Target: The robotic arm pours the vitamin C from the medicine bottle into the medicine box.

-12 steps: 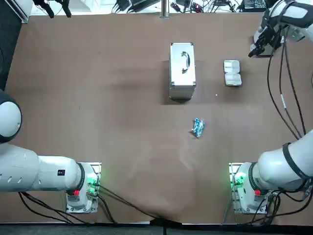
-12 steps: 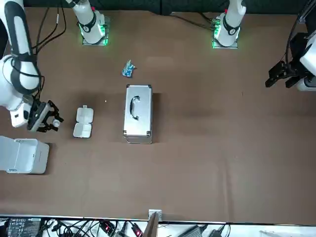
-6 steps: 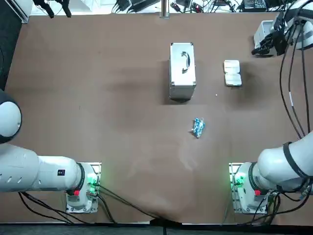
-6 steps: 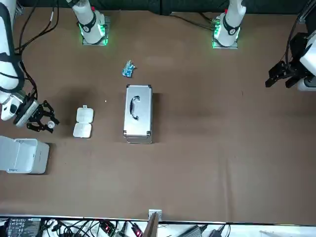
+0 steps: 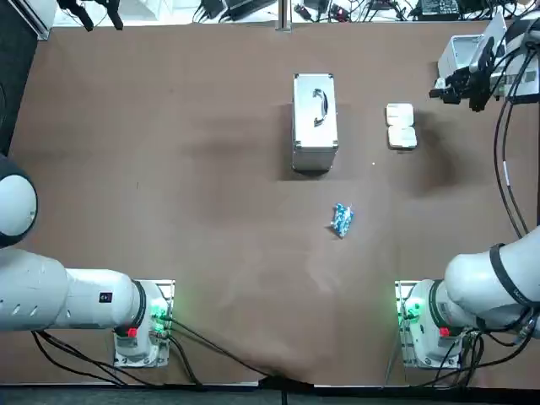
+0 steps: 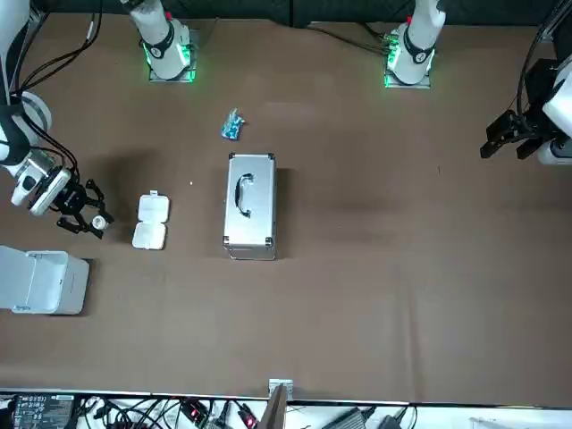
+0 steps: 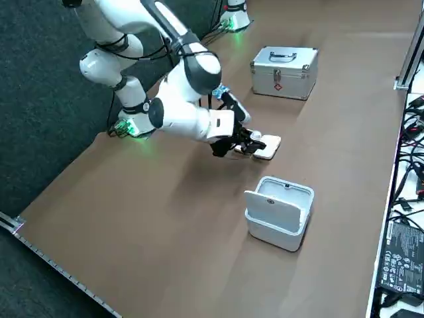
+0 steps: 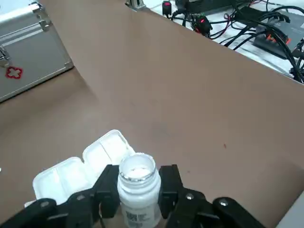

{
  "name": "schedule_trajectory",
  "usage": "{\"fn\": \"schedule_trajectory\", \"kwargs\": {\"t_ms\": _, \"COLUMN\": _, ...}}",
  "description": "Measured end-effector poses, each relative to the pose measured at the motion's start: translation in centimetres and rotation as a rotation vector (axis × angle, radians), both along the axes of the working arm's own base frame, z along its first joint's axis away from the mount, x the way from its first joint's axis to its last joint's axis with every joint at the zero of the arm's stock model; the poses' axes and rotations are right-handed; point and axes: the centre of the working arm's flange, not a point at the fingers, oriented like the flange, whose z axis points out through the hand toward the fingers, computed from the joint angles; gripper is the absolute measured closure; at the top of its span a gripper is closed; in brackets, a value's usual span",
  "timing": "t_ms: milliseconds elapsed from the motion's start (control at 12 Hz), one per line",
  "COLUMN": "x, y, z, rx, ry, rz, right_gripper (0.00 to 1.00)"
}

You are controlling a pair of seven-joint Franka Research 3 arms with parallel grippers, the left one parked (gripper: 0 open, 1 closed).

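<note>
Base of the medicine bottle out of frame, sides masked by the right hand near the medicine box.

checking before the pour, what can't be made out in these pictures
wrist view: the bottle shows only white at its open mouth, so tablets can't be told.
wrist view: the bottle label is cut off by the picture's edge and partly covered by the right gripper, shut on the bottle.
wrist view: part of the pill box is hidden behind the gripper; the top view shows it too small.
top view: the blue packet is too small to read.
</note>
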Motion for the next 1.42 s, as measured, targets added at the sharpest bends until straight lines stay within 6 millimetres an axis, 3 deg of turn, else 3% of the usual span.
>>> {"fn": "schedule_trajectory", "kwargs": {"t_ms": 500, "x": -2.7, "y": -3.1, "z": -2.5, "rx": 0.045, "ry": -0.060, "rz": -0.008, "right_gripper": 0.56}}
{"fn": "schedule_trajectory", "kwargs": {"t_ms": 583, "x": -3.5, "y": -3.5, "z": -3.8, "rx": 0.060, "ry": -0.092, "rz": -0.004, "right_gripper": 0.56}}
{"fn": "schedule_trajectory", "kwargs": {"t_ms": 1417, "x": -5.7, "y": -3.3, "z": -11.3, "rx": 0.172, "ry": -0.192, "rz": -0.003, "right_gripper": 0.56}}
